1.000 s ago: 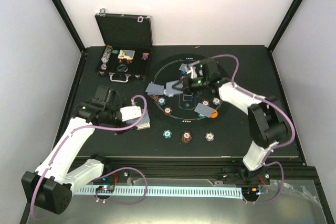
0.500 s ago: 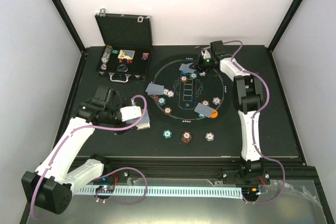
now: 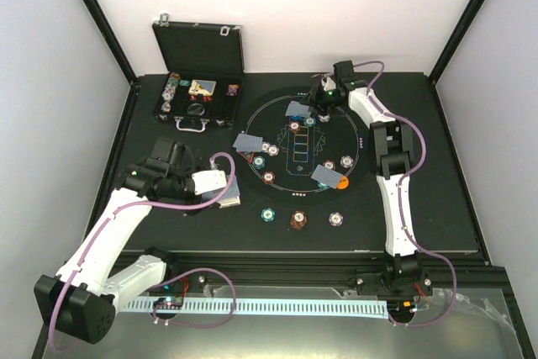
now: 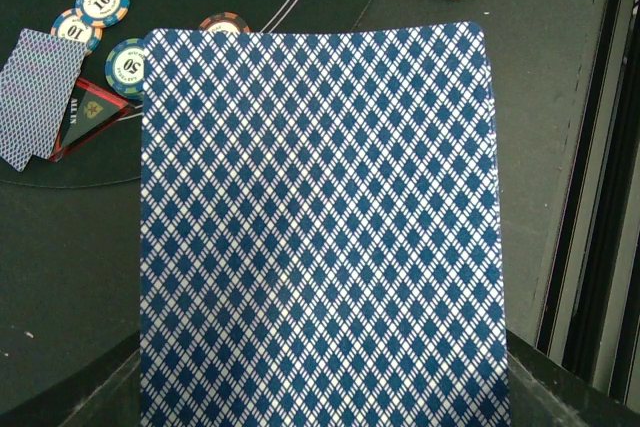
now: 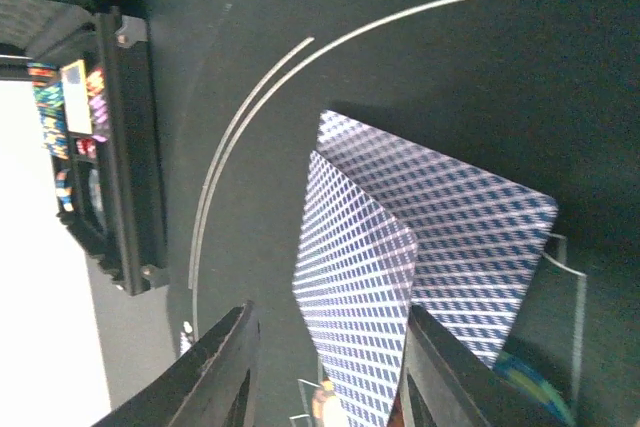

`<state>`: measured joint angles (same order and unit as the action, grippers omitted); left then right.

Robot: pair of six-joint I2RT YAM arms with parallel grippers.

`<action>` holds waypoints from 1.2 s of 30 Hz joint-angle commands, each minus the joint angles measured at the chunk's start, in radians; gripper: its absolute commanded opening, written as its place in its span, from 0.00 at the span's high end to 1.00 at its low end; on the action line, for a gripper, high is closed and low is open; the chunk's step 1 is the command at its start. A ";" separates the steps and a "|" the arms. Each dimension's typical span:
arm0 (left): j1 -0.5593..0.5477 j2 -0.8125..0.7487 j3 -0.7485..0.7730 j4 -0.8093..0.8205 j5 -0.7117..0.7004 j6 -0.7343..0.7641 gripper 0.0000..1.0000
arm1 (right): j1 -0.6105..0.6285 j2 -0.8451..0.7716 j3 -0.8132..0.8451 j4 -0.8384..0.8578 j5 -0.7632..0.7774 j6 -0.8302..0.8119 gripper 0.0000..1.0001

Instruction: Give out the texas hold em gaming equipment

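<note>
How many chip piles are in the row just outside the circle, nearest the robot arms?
3: teal stack on the left, red-brown stack in the middle, whitish stack on the right. None looks hidden there.

Boxed in on three sides by plain white panels: back wall (image 3: 336, 6), left wall (image 3: 50, 107), right wall (image 3: 504, 107), all bare and faintly lilac in tone. Framed by two black posts, left (image 3: 97, 18) and right (image 3: 466, 18), slanting up and outward from the far corners. Floored in the middle by a matte black desk (image 3: 445, 166), edged along the near side by a black rail (image 3: 286, 262). Fronted below that by a white slotted strip (image 3: 277, 307) on a glossy grey surface (image 3: 294, 338). Lit softly and evenly, without hard shadows
</note>
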<state>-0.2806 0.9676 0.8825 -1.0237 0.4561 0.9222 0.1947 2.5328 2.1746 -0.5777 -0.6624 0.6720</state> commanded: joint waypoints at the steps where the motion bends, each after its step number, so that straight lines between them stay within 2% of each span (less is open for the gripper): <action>1: 0.003 -0.023 0.008 -0.013 0.018 -0.005 0.98 | -0.011 -0.089 -0.043 -0.070 0.084 -0.057 0.59; 6: 0.003 -0.027 0.005 -0.015 0.024 -0.003 0.98 | -0.019 -0.238 -0.178 -0.071 0.186 -0.112 0.49; 9: 0.003 -0.026 0.004 -0.023 0.037 0.012 0.98 | -0.019 -0.329 -0.286 -0.049 0.180 -0.122 0.46; 15: 0.003 -0.021 0.020 -0.043 0.067 0.032 0.98 | 0.021 -0.617 -0.678 0.209 0.064 -0.037 0.34; 20: 0.001 -0.012 0.029 -0.046 0.084 0.022 0.98 | 0.149 -0.843 -0.939 0.338 0.009 0.016 0.18; 25: 0.001 -0.017 0.032 -0.044 0.091 0.007 0.98 | 0.284 -0.997 -1.106 0.442 -0.045 0.093 0.10; 30: 0.001 -0.031 0.011 -0.030 0.115 0.002 0.98 | 0.441 -1.061 -1.205 0.540 -0.081 0.178 0.08; 36: -0.002 -0.032 0.020 -0.018 0.113 0.004 0.99 | 0.607 -1.025 -1.207 0.614 -0.078 0.248 0.08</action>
<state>-0.2806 0.9482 0.8825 -1.0538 0.5320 0.9260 0.7322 1.4879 0.9623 -0.0692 -0.7189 0.8509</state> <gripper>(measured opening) 0.660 0.918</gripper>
